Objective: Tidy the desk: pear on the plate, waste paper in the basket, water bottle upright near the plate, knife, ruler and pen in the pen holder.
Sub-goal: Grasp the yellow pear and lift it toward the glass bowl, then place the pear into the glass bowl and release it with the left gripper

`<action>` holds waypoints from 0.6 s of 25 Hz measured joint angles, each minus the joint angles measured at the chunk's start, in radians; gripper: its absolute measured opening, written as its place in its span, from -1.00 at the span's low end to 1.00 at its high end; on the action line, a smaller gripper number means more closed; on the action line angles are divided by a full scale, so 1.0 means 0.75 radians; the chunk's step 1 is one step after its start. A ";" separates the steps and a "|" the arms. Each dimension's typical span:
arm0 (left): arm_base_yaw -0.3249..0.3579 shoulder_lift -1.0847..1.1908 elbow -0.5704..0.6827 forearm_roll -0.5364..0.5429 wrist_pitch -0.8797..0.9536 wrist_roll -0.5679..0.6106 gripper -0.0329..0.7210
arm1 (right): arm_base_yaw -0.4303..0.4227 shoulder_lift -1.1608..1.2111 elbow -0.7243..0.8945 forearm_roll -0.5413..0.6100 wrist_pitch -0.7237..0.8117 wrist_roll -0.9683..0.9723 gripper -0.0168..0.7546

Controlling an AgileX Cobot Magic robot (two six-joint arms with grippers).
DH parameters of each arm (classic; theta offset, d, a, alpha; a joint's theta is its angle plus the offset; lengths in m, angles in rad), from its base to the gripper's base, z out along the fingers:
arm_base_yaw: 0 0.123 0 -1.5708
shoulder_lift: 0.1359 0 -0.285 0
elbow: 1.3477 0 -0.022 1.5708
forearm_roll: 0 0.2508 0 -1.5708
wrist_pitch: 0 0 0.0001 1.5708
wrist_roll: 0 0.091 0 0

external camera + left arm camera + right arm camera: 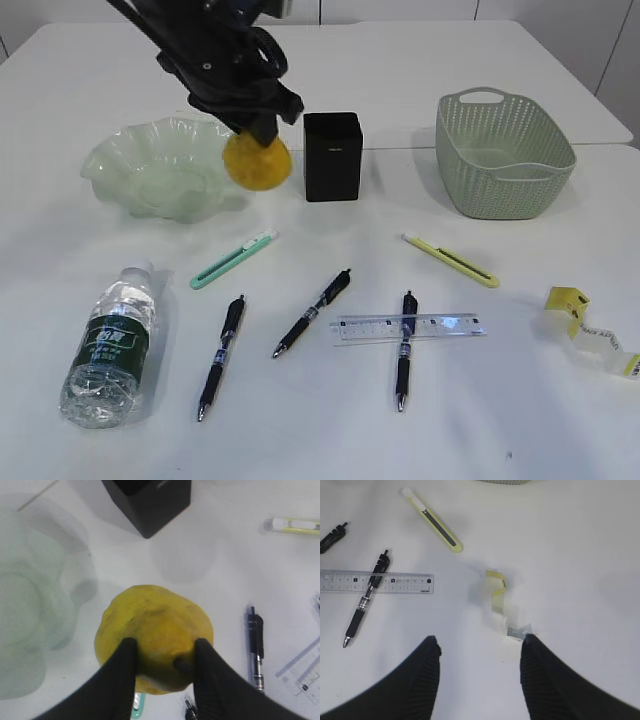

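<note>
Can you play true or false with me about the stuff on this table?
1. The left tool is holding the pear. True.
2. The bottle is standing up. False: it lies on its side.
3. One pen lies across the ruler. True.
4. The basket has paper in it. False: the paper is on the table, and the basket looks empty.
5. The pear sits inside the plate. False: it is held beside the rim.
</note>
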 joint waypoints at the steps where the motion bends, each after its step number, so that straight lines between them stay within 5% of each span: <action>1: 0.016 -0.004 0.000 0.000 -0.012 -0.009 -0.30 | 0.000 0.000 0.000 0.000 0.000 0.000 0.05; 15: 0.424 0.049 0.000 -0.086 -0.517 -0.056 -0.30 | 0.000 0.002 0.000 0.000 0.000 0.000 0.05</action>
